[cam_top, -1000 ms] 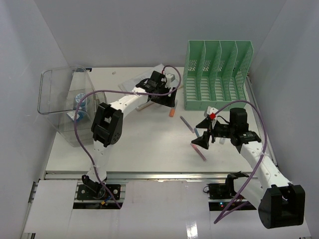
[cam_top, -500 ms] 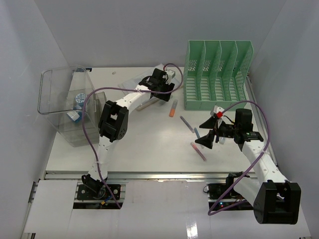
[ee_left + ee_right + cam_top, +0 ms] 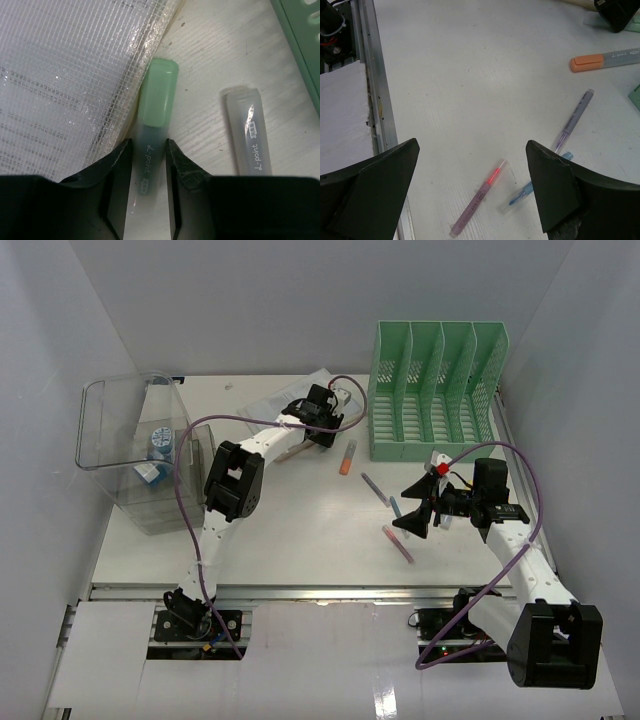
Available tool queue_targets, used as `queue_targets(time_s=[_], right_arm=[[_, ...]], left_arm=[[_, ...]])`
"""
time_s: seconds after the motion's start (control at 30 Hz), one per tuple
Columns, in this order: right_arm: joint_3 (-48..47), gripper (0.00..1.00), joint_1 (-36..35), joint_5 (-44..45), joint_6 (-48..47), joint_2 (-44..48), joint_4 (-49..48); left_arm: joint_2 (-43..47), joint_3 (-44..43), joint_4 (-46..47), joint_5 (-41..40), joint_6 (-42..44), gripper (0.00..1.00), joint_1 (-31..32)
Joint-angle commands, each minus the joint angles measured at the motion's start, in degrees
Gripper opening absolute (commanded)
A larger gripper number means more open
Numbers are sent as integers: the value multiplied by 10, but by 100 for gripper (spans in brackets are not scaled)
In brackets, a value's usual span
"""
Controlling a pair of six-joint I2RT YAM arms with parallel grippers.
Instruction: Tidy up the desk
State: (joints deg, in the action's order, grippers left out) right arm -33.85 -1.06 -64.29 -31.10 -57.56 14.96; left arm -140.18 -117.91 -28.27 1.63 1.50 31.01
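While the left jaws clamp the green highlighter [image 3: 158, 92] mid-barrel, the right jaws hang wide apart, empty.
Probably light, stiff, slick plastic lying flat on the surface [image 3: 215, 55]; the barrel between the jaws, behind the cap, looks the surest hold.

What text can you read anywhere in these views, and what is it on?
"d-pont": barrel of the green-capped highlighter between the left pincer fingers.
"d-pont": grey highlighter barrel lying beside it.
Orange-capped highlighter, right wrist view: small print, looks like the same word.
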Motion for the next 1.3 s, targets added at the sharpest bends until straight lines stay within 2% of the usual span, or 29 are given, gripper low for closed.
queue_targets(time_s=[0.0,0.07,0.2,0.47,0.5,0.57,0.7,0.87,0.97,1.27], right_arm=[[-1,94,22,-14,6,-1,0],[-2,94,23,-15,6,-1,0],[0,94,25,-15,7,0,0],[4,94,26,-16,11,3,3],[4,94,26,-17,14,3,3],[3,94,27,-19,15,1,3],[3,94,27,-19,20,-1,1],[2,94,27,-13,21,0,-1],[4,94,27,-13,21,0,-1],[5,94,27,-12,21,-2,-2]], left_arm=[[17,13,-9,1,-18,31,-1],[42,32,-8,4,-38,16,-1],[141,103,13,4,-80,5,-2],[427,340,-6,-63,-160,0,-30],[479,378,-24,-92,-175,0,-38],[530,417,-79,-174,-206,0,-63],[610,479,-150,-281,-271,0,-116],[627,505,-155,-313,-269,0,-184],[600,483,-155,-357,-263,0,-189],[518,432,-152,-406,-224,2,-189]])
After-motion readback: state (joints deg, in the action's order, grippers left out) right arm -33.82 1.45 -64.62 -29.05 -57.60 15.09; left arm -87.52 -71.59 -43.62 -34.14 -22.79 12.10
